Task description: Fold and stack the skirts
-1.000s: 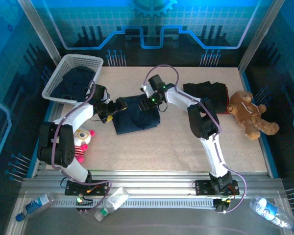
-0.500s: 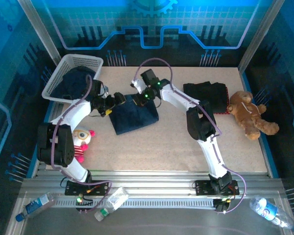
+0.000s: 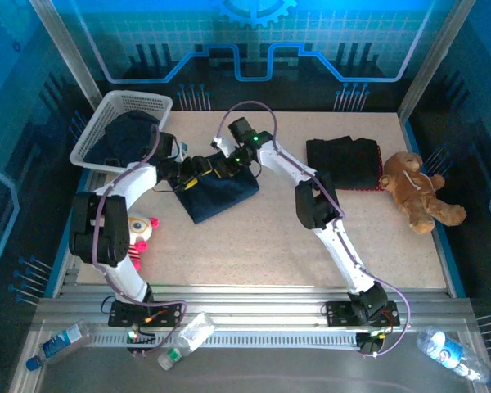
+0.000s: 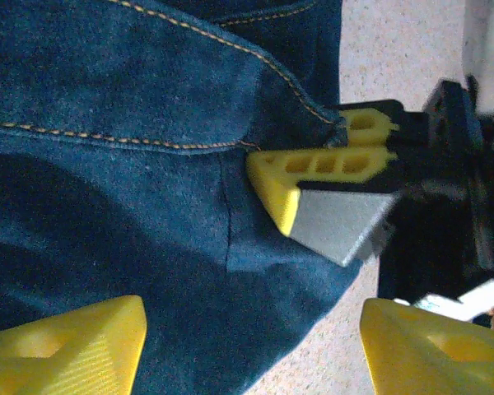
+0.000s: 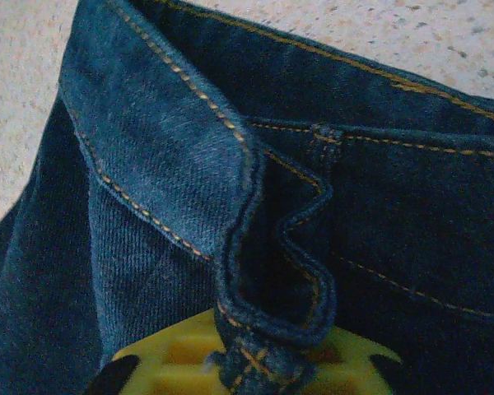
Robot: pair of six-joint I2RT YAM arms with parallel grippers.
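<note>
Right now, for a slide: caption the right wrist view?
Right arm's jaws pinch an orange-stitched edge of the dark blue denim skirt over the speckled beige table.

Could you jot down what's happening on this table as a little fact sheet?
Being handled: dark blue denim skirt, centre
Right gripper: pinching the skirt's edge
Left gripper: open, over the same skirt
Folded pile: black cloth, right side
Basket: white plastic basket, far left, dark cloth inside
Toys: brown teddy bear, far right; pink-and-white plush toy, near left
</note>
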